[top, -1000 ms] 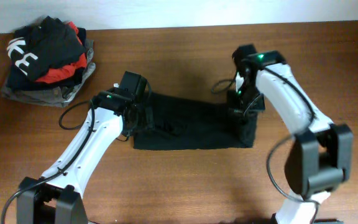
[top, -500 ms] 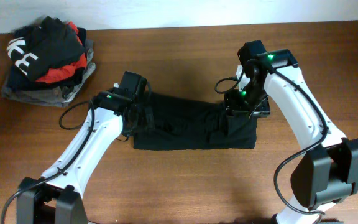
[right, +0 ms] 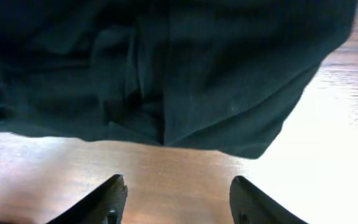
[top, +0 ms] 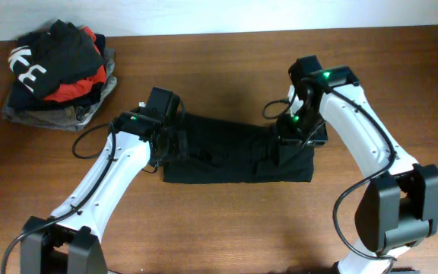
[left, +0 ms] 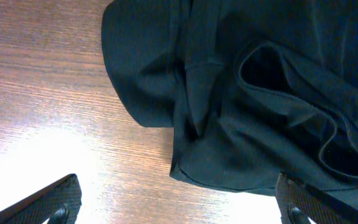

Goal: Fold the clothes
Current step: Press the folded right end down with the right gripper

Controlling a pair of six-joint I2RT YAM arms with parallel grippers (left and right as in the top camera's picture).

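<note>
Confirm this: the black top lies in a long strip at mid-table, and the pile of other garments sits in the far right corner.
Wrong side. The overhead view shows the pile of other garments in the far left corner, not the right. The rest holds: the black top lies in a long strip at mid-table.

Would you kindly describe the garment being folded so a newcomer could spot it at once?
On the wooden table, look to the middle, between the left arm and the right arm. There a black top lies spread in a wide, flat band. Unlike the heaped pile of clothes at the far left corner, it lies alone and shows only plain black.
</note>
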